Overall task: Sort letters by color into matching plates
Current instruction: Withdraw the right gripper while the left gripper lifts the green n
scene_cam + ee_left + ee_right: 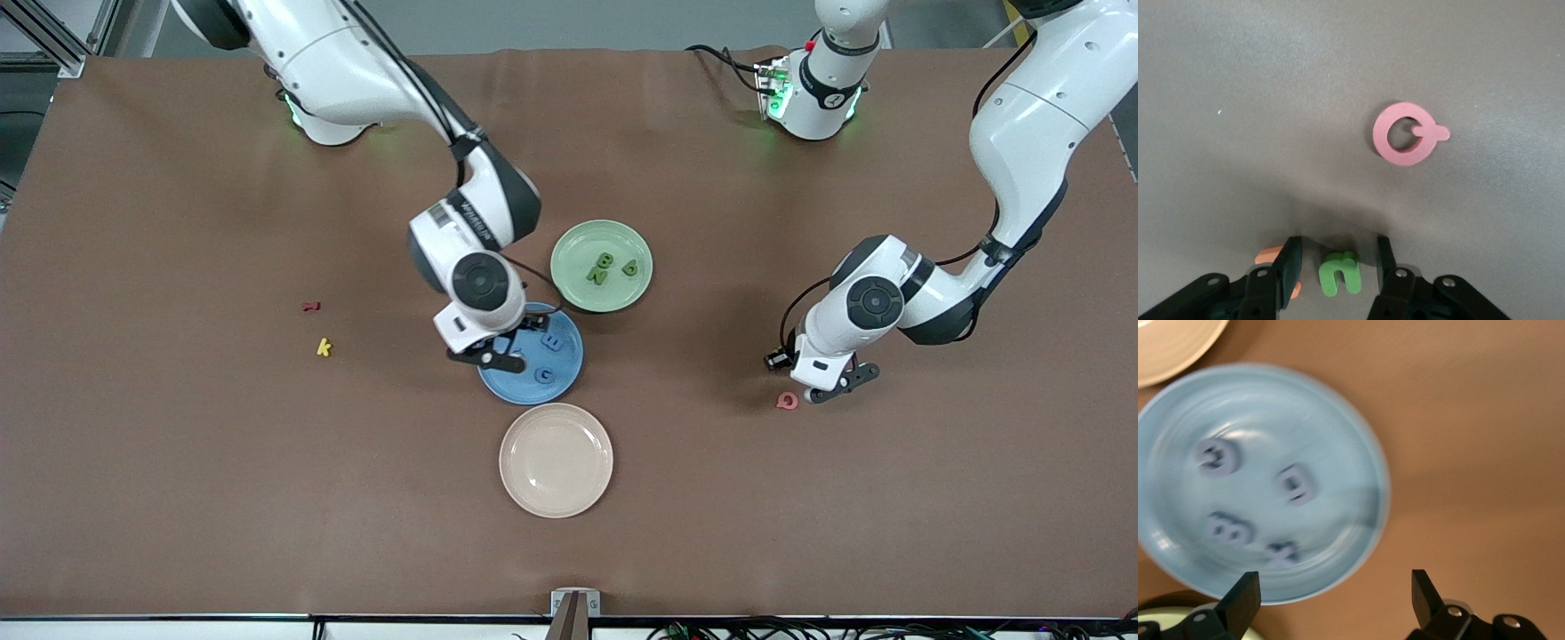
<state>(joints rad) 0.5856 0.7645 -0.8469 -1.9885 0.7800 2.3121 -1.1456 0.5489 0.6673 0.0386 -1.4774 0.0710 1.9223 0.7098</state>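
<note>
Brown cloth is covering the table (178, 498), and both arms are working low over it. The right gripper (498, 356) is hanging over the blue plate (562, 389) with its fingers spread wide and nothing between them. Four blue letters (1296, 483) are lying in that plate. Just beside it, farther from the front camera, the pale green plate (622, 235) is holding three green letters (605, 267).

Toward the left arm's end of the table, the left gripper (1335, 263) is sitting down around the green u (1338, 272). Its fingers are parted on either side of the letter and are not pressing it. The u is lying flat on the cloth, with the pink Q (1408, 133) near it and an orange piece (1271, 256) partly hidden by one finger.

The u is probably foam: very light, soft and thin. A gentle pinch across the outer sides of its two legs should be enough, taken low against the cloth. Squeezing hard would likely be buckling it, and the orange piece is lying close enough to get nudged.
</note>
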